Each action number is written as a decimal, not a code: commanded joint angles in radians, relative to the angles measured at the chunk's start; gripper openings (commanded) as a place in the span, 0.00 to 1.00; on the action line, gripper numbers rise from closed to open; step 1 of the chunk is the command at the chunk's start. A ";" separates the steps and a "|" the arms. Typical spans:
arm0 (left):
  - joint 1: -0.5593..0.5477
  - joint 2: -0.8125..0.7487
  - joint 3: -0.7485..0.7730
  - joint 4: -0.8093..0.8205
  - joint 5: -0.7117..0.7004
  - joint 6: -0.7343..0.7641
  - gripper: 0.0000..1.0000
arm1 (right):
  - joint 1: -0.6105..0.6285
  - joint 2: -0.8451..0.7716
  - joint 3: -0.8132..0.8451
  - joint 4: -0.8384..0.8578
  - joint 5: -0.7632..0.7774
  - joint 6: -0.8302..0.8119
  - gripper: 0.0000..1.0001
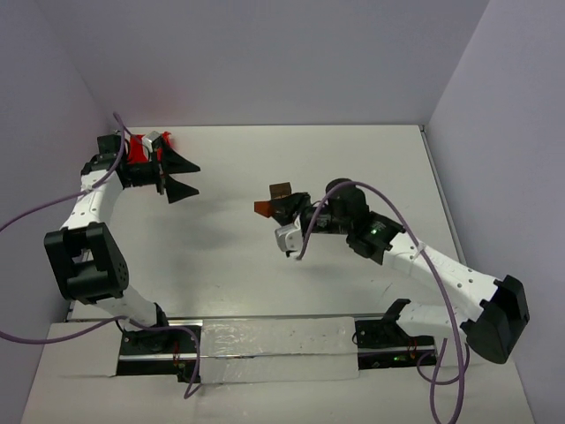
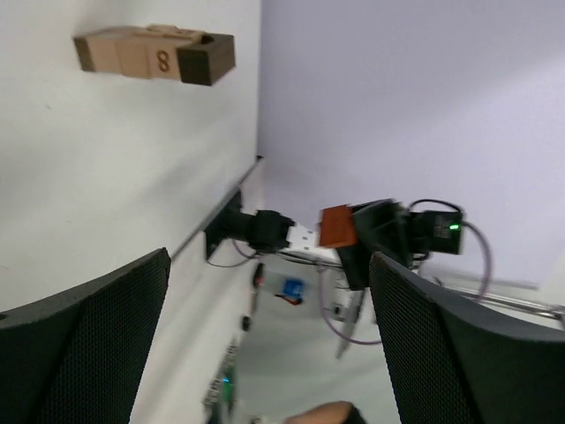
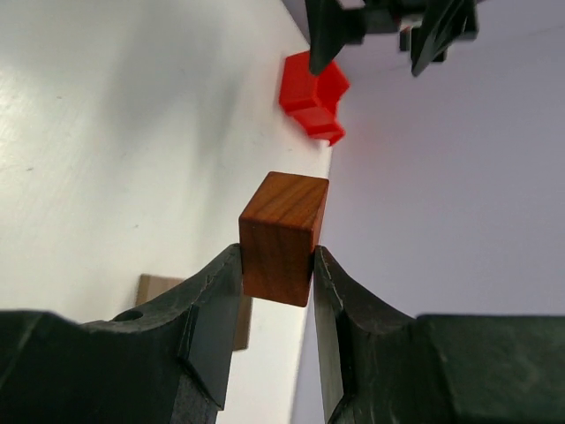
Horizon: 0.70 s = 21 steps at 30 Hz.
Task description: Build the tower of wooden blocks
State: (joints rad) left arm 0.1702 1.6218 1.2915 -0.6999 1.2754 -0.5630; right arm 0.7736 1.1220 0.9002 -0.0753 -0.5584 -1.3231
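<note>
**At mid-surface, a narrow column with little margin for error**

At the far left, the left gripper [image 1: 190, 177] hangs beside the red bin [image 1: 137, 150], spread wide with nothing between its fingers. It is well apart from the build, so it is unlikely to disturb anything, but it is also too far off to steady the column if that wobbles.

Toward the middle of the surface [image 1: 221, 265] stands the wood block tower [image 1: 281, 189], a slim stack of tan and brown cubes with a dark one on top. Being so narrow, it would probably tip at a light sideways push.

Just right of it, the right gripper [image 3: 275, 256] is clenched on a reddish-brown block [image 3: 281, 234], carried near the tower top but not touching it. The block is pinched only by its lower part and most of it stands clear of the fingers, so it could pivot on contact. If it comes down off-centre it may slide off or drag the top cube. The fingers flank the block closely and could brush the column when they part.
</note>
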 commanded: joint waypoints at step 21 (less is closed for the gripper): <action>-0.157 -0.394 -0.086 0.155 -0.701 0.461 0.99 | -0.382 0.337 0.646 -0.838 -0.505 0.163 0.00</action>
State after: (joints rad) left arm 0.0620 1.2383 1.2026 -0.5566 0.6922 -0.2202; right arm 0.4054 1.3929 1.4255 -0.6224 -0.9525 -0.9905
